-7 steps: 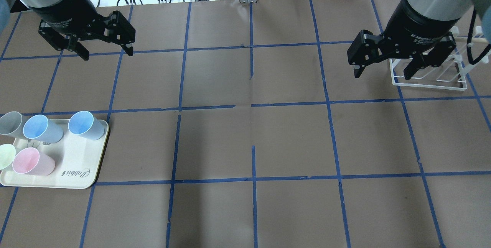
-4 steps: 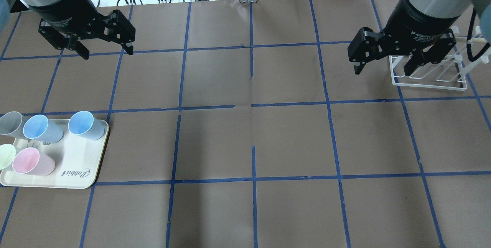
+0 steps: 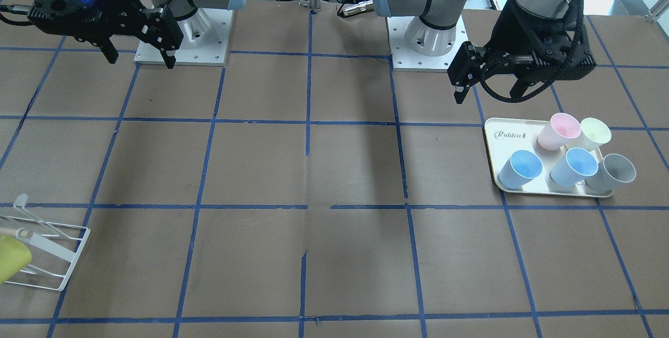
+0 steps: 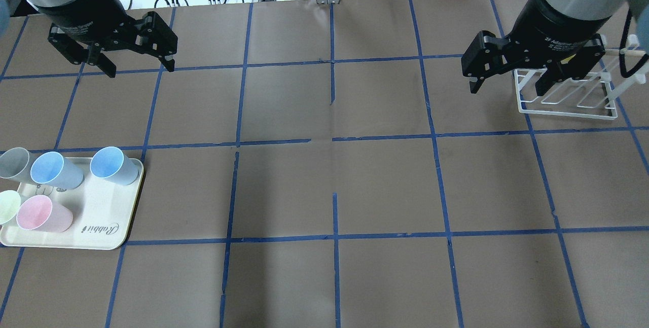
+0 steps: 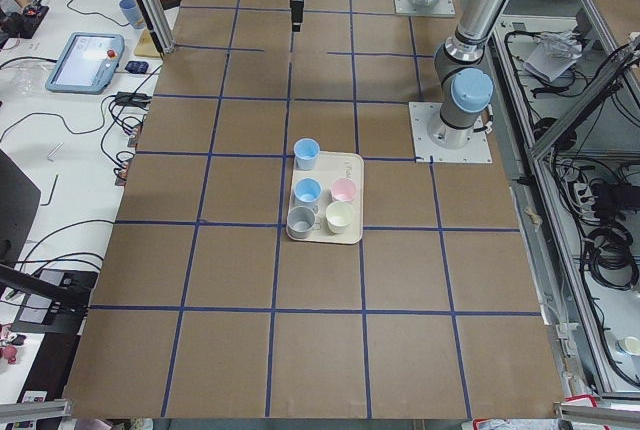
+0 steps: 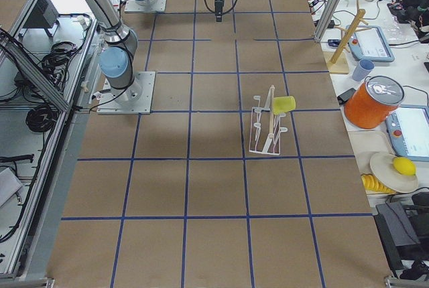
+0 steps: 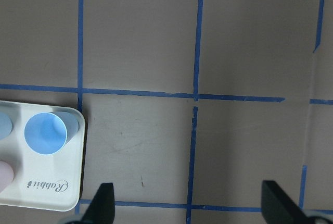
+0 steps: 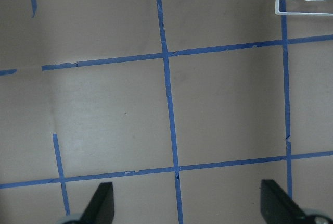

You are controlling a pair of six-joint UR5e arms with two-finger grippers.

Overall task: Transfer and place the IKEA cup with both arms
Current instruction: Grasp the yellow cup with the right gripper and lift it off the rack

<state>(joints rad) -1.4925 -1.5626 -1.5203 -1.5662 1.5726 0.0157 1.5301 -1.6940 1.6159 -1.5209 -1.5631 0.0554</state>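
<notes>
Lemon-yellow, the IKEA cup (image 3: 11, 264) hangs on the white wire rack (image 3: 75, 257) at the front-facing view's lower left. Overhead, my right gripper (image 4: 507, 89) has hardly moved within the last second, fingers spread and empty. The left gripper (image 4: 141, 70) has barely stirred, likewise spread, holding nothing. From the right side, the cup sits on one of the rack's prongs. Placement looks done to me; that right gripper seems to be holding still.
</notes>
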